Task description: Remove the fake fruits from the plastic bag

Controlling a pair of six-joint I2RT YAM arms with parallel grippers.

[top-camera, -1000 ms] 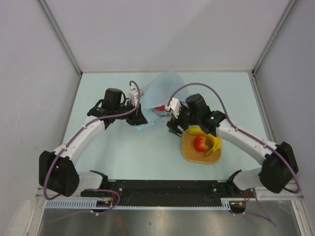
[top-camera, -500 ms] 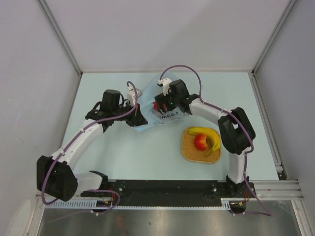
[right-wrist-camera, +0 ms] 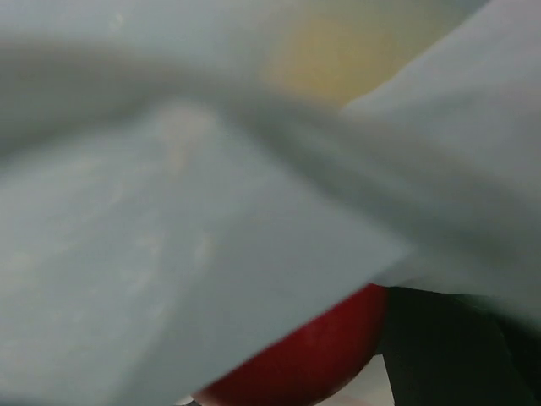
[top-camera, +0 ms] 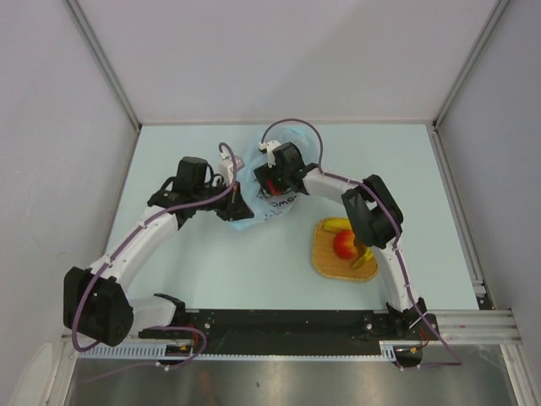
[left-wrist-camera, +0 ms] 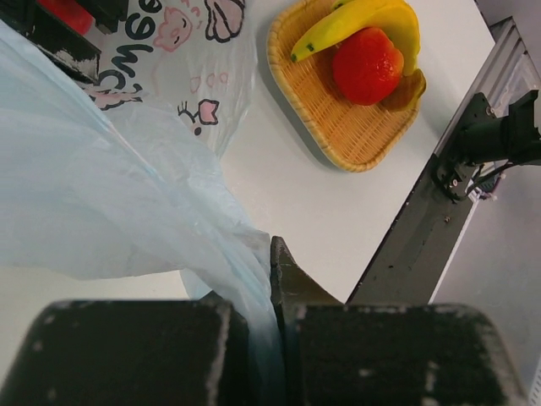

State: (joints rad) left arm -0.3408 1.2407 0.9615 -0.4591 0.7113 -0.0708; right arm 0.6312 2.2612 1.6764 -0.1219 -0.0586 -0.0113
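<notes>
— Out past the middle of the tabletop (top-camera: 211, 262), how did the arms stand?

— The left arm reached forward and bent inward, the left claw (left-wrist-camera: 274, 272) pinching the plastic bag (top-camera: 283, 203) at its edge. The right arm folded at the elbow near the woven mat (top-camera: 325, 262), its forearm stretching leftward.

— And the right claw (top-camera: 272, 179)?

— It sat inside the bag beside a red fruit (right-wrist-camera: 313, 355); whether it was spread or gripping, I couldn't tell.
</notes>
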